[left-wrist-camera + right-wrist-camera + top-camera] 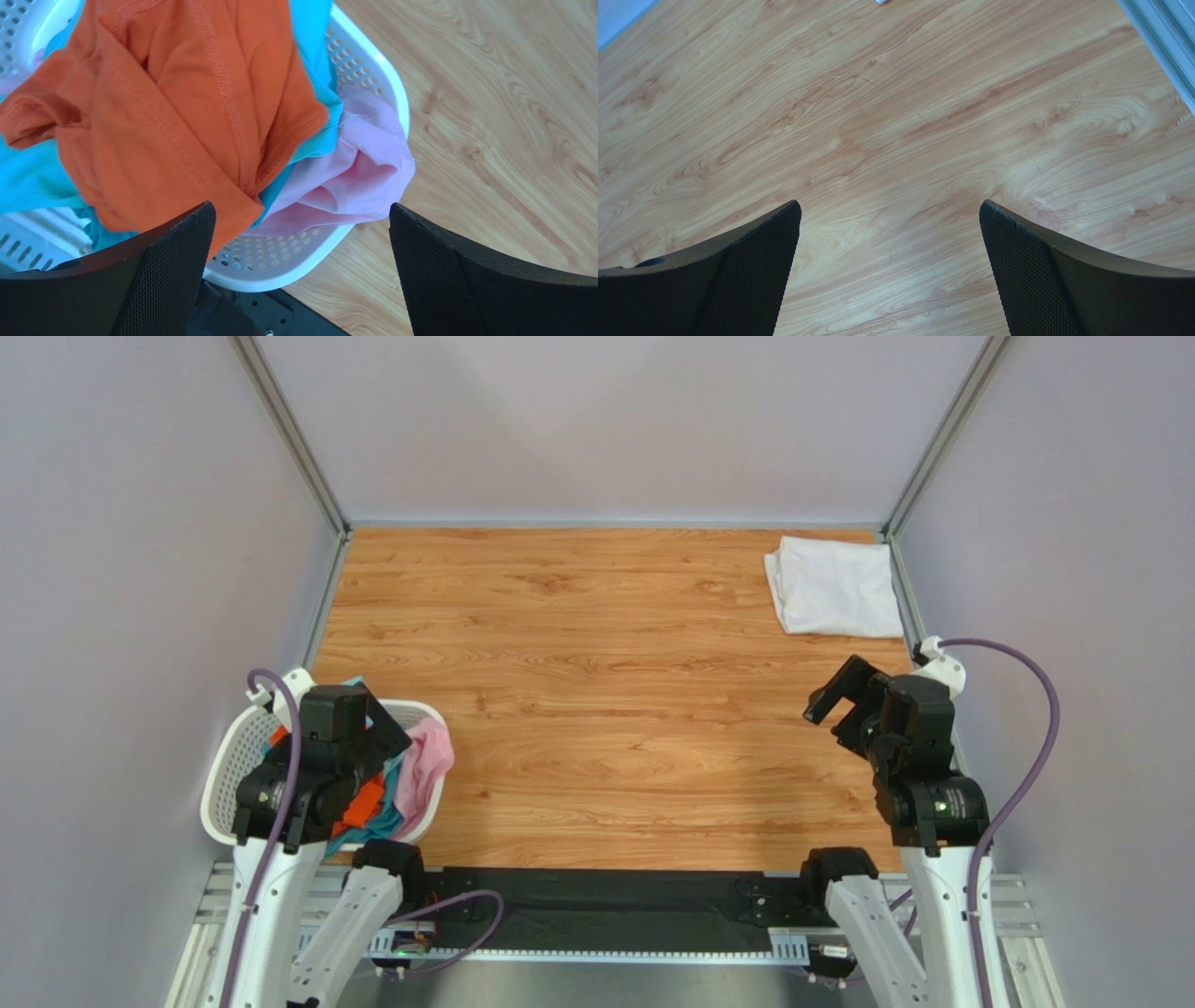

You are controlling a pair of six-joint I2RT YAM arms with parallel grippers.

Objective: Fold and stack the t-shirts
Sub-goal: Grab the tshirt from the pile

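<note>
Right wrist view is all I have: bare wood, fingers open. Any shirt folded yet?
Observer: One. A white shirt that looks folded lies at the far right corner of the table.
Operator: Where are the rest?
Observer: In the basket at the near left edge. The orange shirt is on top, the teal shirt is under it, and the pink shirt is draped over the rim.
Operator: Left arm doing anything?
Observer: The left gripper hangs open over the basket, holding nothing.
</note>
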